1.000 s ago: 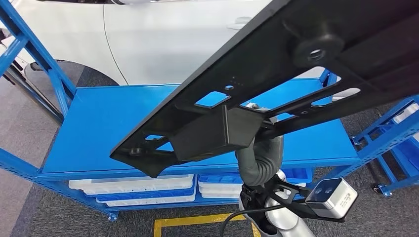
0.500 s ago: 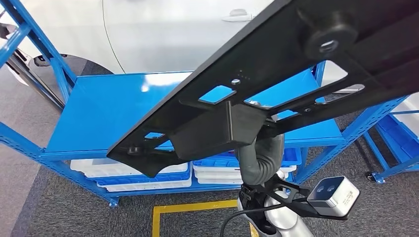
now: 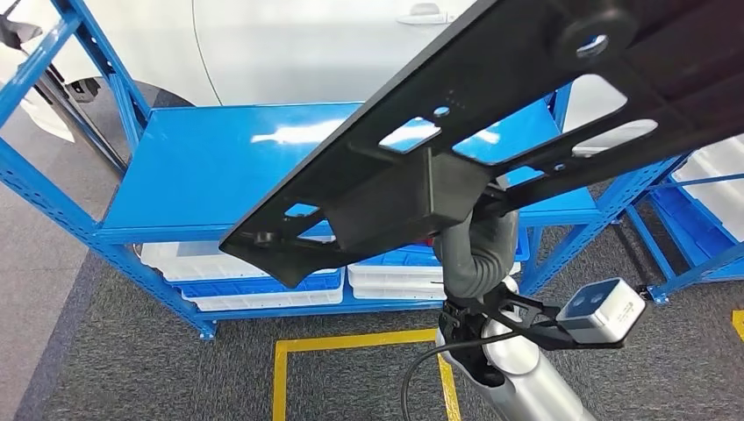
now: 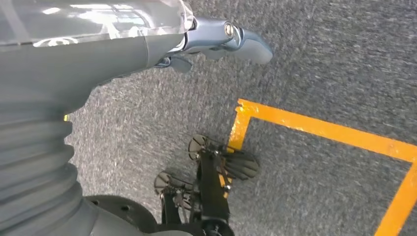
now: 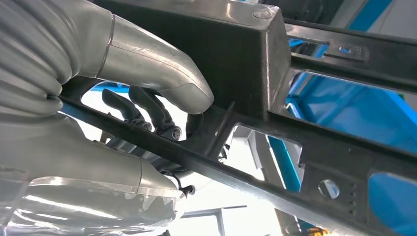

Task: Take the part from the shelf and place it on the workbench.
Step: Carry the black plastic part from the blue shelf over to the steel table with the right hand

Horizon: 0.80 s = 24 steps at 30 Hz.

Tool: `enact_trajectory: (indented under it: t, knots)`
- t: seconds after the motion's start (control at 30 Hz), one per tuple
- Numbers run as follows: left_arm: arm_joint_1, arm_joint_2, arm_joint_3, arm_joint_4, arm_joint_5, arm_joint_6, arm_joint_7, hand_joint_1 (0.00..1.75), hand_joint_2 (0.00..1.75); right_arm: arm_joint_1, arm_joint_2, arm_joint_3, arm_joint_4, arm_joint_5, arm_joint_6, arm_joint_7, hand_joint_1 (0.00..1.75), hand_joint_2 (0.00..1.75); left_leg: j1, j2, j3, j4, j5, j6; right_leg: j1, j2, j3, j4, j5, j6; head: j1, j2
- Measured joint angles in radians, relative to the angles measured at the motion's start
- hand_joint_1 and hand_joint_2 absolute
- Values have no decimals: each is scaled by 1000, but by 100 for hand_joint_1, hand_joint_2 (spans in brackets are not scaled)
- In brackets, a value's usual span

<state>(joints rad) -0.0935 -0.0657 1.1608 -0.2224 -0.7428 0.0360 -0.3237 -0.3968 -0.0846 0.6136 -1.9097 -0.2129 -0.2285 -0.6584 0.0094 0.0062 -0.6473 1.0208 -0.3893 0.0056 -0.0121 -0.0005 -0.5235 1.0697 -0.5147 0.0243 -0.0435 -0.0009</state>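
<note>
The blue shelving unit [image 3: 219, 167] stands ahead in the head view, its top deck bare, with white and blue trays [image 3: 254, 279] stacked on the tier below and a white car body [image 3: 289, 44] behind it. The black plastic part [image 3: 491, 114], a long flat panel with rectangular cut-outs and a box-shaped section on its underside, is held aloft in front of the shelving unit, tilted, and runs diagonally across the head view. The right hand [image 5: 142, 98] grips the part from below: in the right wrist view the thumb presses against the box section while the dark fingers [image 5: 157, 115] hook through an opening around a rib of the frame. The left hand [image 4: 216, 42] hangs over the grey carpet [image 4: 319, 59], holding nothing, fingers extended. Yellow floor tape [image 4: 314, 129] marks a corner on the carpet.
</note>
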Motion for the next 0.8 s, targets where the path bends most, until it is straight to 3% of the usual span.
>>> enact_trajectory:
  t: [0.07, 0.13, 0.17, 0.2, 0.27, 0.3, 0.33, 0.37, 0.43, 0.5, 0.53, 0.57, 0.63, 0.67, 0.7, 0.77, 0.8]
  knots:
    - [1, 0, 0, 0, -2, -2, 0, 0, 175, -9, -15, 0, 3, -11, -1, -6, 175, 175, -2, -1, -7, 1, 17, -12, 6, 1, 27, -53, -16, -13, 0, 0]
    - [3, 0, 1, 0, -3, -1, 1, 0, 175, -11, -27, 0, 6, -14, 0, -10, 175, 175, 0, -3, -13, 1, 21, -24, 4, -1, 13, -55, 2, -29, 0, 0]
    - [3, 0, 2, 0, -4, -1, 2, 0, 175, -11, -31, 0, 6, -16, 2, -12, 175, 175, 2, -4, -22, 17, -1, -29, 3, -3, 3, -58, 14, -38, 0, 0]
    - [4, 0, 3, 0, -6, -1, 2, 0, 175, -11, -35, 0, 7, -16, 5, -16, 175, 175, 3, -5, -34, 50, -42, -33, 1, -5, -8, -60, 27, -45, 0, 0]
    - [4, -1, 3, 0, -10, -2, 4, 0, 175, -6, -46, 0, 7, -18, 20, -25, 175, 175, 5, -5, -64, 169, -145, -41, 3, -5, -37, -59, 51, -52, 0, 0]
    - [4, -2, 3, 0, -12, -2, 5, 0, 175, -1, -52, 0, 7, -17, 30, -29, 175, 175, 6, -5, -73, 232, -175, -43, 5, -5, -52, -58, 63, -53, 0, 0]
    - [3, -2, 3, 0, -14, -2, 5, 0, 175, 5, -59, 0, 7, -16, 41, -31, 175, 175, 6, -5, -72, 275, -181, -43, 7, -5, -69, -56, 75, -53, 0, 0]
    - [3, -2, 3, 0, -15, -1, 6, 0, 175, 10, -64, -1, 6, -14, 52, -32, 175, 175, 5, -5, -57, 287, -166, -42, 9, -5, -86, -55, 87, -52, 0, 0]
    - [1, -2, 3, 0, -20, 0, 8, 0, 175, 16, -74, -3, 6, -7, 71, -33, 175, 175, 4, -5, 25, 210, -117, -32, 11, -3, -115, -52, 110, -49, 0, 0]
    - [-5, -2, 3, 0, -25, 4, 10, 0, 175, 17, -82, -9, 6, -3, 84, -34, 175, 175, -2, -6, 138, 59, -122, -17, 14, -2, -133, -50, 130, -41, 0, 0]
    - [-7, -2, 3, 0, -26, 7, 11, 0, 175, 17, -87, -13, 6, -3, 87, -34, 175, 175, -7, -6, 173, 3, -133, -11, 14, -3, -136, -51, 139, -35, 0, 0]
    - [-9, -3, 3, 0, -26, 10, 11, 0, 175, 16, -91, -17, 6, -3, 89, -35, 175, 175, -11, -7, 190, -30, -142, -6, 13, -4, -138, -54, 149, -29, 0, 0]
    - [-9, -4, 3, 0, -26, 13, 12, 0, 175, 16, -100, -22, 6, -4, 90, -37, 175, 175, -11, -4, 180, -44, -128, 5, 9, -4, -141, -60, 161, -15, 0, 0]
    - [-9, -4, 3, 0, -25, 15, 13, 0, 175, 17, -104, -25, 6, -5, 94, -37, 175, 175, -10, -2, 172, -48, -118, 12, 8, -3, -148, -51, 147, -10, 0, 0]
    - [-8, -5, 3, 0, -23, 16, 13, 0, 175, 17, -109, -27, 6, -5, 99, -38, 175, 175, -7, 0, 164, -51, -106, 18, 7, -1, -159, -24, 114, -5, 0, 0]
    - [-8, -7, 4, 0, -16, 19, 16, 0, 175, 19, -116, -30, 6, -3, 113, -38, 175, 175, -7, 2, 141, -52, -84, 25, 3, 0, -196, 90, 16, 2, 0, 0]
    - [-7, -8, 5, 0, -12, 22, 18, 0, 175, 22, -118, -30, 6, -3, 119, -38, 175, 175, -7, 3, 129, -51, -74, 26, 1, -1, -213, 157, -19, 6, 0, 0]
